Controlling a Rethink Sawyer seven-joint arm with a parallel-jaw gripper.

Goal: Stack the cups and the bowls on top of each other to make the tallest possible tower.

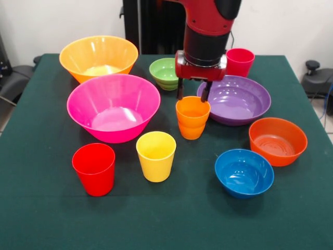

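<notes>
My gripper [193, 95] hangs open just above the far rim of the orange cup [192, 120], with one finger near each side of the rim. The cup stands upright at mid-table. I cannot tell whether the fingers touch it. The red cup [94, 169] and yellow cup [156, 155] stand upright near the front. The crimson-pink cup [240, 62] stands at the back, behind the wide purple bowl [237, 100]. The big hot-pink bowl [113, 107], big orange-yellow bowl [99, 56], small green bowl [164, 73], medium orange bowl [278, 140] and blue bowl [244, 173] each sit alone, open side up.
The green table cloth [47, 208] reaches every picture edge at the front. The robot's black pedestal [151, 26] stands behind the table's far edge. Dark chair parts show past the table's left edge [13, 78] and right edge [315, 78].
</notes>
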